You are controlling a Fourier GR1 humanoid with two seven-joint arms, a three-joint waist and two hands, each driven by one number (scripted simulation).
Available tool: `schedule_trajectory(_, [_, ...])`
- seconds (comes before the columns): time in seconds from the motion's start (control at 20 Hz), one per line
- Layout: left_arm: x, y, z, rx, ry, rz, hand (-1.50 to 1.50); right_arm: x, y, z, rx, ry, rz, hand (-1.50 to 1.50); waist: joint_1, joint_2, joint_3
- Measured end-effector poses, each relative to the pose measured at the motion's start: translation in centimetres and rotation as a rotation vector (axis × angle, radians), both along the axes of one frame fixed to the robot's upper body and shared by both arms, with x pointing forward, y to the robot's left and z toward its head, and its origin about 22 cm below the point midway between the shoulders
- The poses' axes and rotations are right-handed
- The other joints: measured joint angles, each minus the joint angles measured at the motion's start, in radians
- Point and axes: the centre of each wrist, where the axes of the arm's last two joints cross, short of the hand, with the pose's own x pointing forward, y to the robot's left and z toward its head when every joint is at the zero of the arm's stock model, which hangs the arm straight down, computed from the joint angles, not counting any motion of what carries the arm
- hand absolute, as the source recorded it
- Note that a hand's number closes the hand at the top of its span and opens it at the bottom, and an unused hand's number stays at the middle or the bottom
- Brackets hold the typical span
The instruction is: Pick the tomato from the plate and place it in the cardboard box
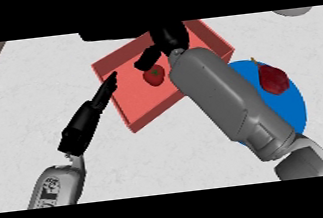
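The tomato (155, 76) is red with a green stem spot and lies inside the salmon-red box (138, 108), near its middle. My right hand (163, 44) hangs over the box's far part. Its fingers point down just above the tomato and are not closed round it. My right forearm crosses the box's right wall and part of the blue plate (292, 108). At the box's left wall is my left hand (90, 116), open with straight fingers, its fingertips reaching the rim. My right hand hides the box's far side.
A dark red vegetable with a stem (274, 79) lies on the blue plate. A pale rounded object (292, 11) shows at the counter's far right edge. A dark shape (111, 33) lies behind the box. Bare white counter spreads left and in front.
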Motion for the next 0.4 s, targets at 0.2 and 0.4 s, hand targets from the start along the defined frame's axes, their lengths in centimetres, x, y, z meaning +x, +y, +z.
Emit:
schedule_trajectory(0.2, [0.1,-0.3,0.2,-0.002,0.002,0.010,0.00,0.4,-1.1,0.5,0.223,-0.058,-0.017,-1.50,-0.012,-0.002,0.001])
schedule_trajectory(0.4, [-0.1,-0.1,0.2,-0.003,0.010,0.018,0.00,0.9,-3.4,0.0,0.444,-0.076,-0.038,-1.50,-0.023,-0.005,0.002])
